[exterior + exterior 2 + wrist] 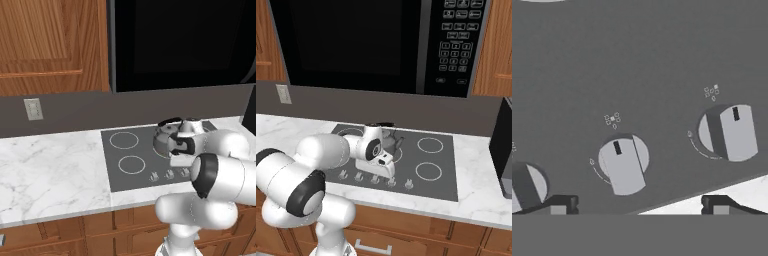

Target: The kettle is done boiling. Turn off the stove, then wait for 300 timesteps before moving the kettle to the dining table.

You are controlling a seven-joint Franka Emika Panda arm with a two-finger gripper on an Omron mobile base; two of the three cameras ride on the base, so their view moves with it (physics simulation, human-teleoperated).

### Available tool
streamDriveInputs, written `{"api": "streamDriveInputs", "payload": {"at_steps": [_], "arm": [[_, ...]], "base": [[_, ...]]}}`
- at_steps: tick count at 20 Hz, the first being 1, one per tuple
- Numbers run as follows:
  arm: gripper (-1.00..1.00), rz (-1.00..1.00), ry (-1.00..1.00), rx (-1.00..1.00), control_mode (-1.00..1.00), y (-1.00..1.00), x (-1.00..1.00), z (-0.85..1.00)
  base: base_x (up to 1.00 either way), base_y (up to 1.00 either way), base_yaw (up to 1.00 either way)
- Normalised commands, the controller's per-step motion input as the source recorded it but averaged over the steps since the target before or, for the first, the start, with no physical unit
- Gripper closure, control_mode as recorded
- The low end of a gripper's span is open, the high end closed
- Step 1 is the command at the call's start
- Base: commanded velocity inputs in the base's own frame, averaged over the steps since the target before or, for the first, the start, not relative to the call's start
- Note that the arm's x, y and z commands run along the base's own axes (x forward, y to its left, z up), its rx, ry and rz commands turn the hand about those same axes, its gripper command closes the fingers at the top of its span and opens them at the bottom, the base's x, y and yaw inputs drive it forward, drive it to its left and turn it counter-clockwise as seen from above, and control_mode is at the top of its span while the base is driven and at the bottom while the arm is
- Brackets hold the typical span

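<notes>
Stove (637,60) knobs (623,165) carry small unreadable dot markings (612,119).

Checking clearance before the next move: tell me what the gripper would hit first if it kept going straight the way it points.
Probably a silver knob on the stove: the open gripper points down at it, fingertips either side. Depth is unclear; the glass lies around it.

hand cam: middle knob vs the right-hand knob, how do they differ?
The middle knob sits between the open gripper's fingertips; the right knob sits off to the side, higher in the hand view. Middle knob's black mark is at upper left, right knob's at upper right. Both are silver on the stove.
</notes>
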Motion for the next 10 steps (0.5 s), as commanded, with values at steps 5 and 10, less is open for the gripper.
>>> {"api": "streamDriveInputs", "payload": {"at_steps": [5,10], "arm": [[-1.00,-0.01,0.00,-0.05,-1.00,0.00,-0.09,0.33],[-1.00,-0.02,0.00,-0.03,-1.00,0.00,-0.08,0.30]], "base": [[0.00,0.00,0.00],[0.00,0.00,0.00]]}}
